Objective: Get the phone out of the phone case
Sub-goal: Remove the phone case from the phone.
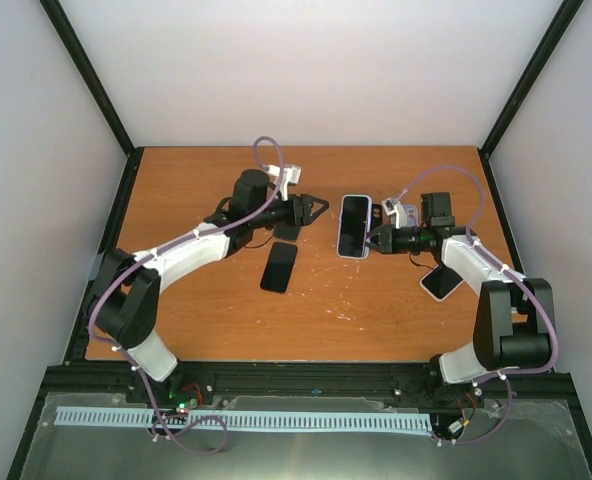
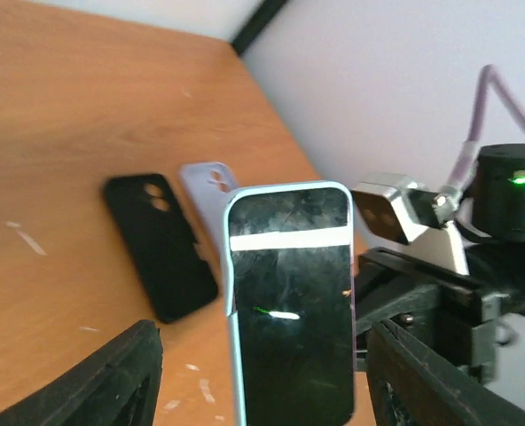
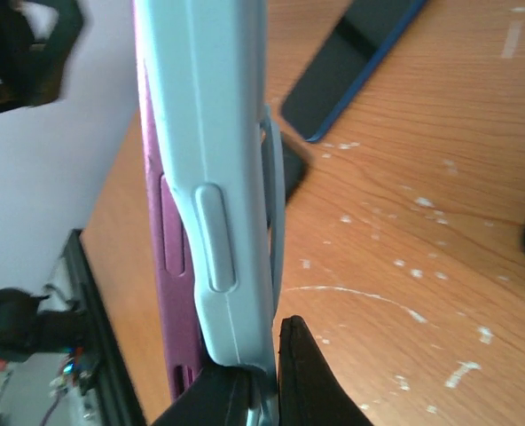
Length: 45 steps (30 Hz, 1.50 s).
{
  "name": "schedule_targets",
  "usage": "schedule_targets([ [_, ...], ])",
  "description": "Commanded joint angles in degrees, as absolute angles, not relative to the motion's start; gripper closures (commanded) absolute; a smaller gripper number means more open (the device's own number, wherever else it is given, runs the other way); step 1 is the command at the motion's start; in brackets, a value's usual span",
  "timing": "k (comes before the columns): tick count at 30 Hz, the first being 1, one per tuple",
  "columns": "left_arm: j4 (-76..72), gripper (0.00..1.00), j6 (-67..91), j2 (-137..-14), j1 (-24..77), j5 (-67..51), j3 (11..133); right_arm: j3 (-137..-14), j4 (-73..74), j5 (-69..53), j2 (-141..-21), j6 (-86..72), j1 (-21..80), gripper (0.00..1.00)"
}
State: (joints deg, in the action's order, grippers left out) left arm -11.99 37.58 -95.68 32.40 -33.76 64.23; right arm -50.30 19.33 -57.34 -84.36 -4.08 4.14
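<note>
Pale-blue case (image 3: 218,177), phone (image 2: 289,302) inside, is clamped at one edge by the right gripper (image 1: 379,238) above the table (image 1: 376,310) (near its middle). The left gripper (image 1: 319,207) hangs just beside it, jaws apart. Extraction seems not yet begun; next, likely, it grips the phone and pries it from the case

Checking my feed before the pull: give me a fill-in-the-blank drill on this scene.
1. The right gripper is ___ on the cased phone.
2. The left gripper has its fingers ___, touching nothing.
3. The dark phone flat on the table lies nearest the ___ arm.
Missing words: shut; open; left.
</note>
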Motion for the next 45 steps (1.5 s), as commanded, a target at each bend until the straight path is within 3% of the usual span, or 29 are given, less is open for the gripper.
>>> schedule_targets([
  [1, -3.37, 0.37, 25.53, -92.75, 38.50, -12.16, 63.92, -49.41, 13.30, -45.91, -82.07, -12.57, 3.78, 0.97],
  [8, 0.20, 0.37, 13.73, -97.95, 50.87, 3.96, 68.29, -49.94, 13.94, -43.22, -84.23, -18.32, 3.84, 0.97],
  [15, -0.03, 0.37, 7.58, -102.90, 56.56, 10.98, 71.88, -49.32, 14.04, -42.57, -83.52, -19.36, 3.79, 0.97],
  [32, -2.22, 0.36, 5.32, -105.68, 57.92, 13.31, 72.14, -49.04, 13.72, -39.56, -81.91, -22.13, 3.78, 0.97],
  [45, -4.21, 0.36, 4.01, -109.14, 58.45, 8.75, 74.72, -49.24, 14.24, -39.20, -81.95, -22.61, 3.78, 0.97],
])
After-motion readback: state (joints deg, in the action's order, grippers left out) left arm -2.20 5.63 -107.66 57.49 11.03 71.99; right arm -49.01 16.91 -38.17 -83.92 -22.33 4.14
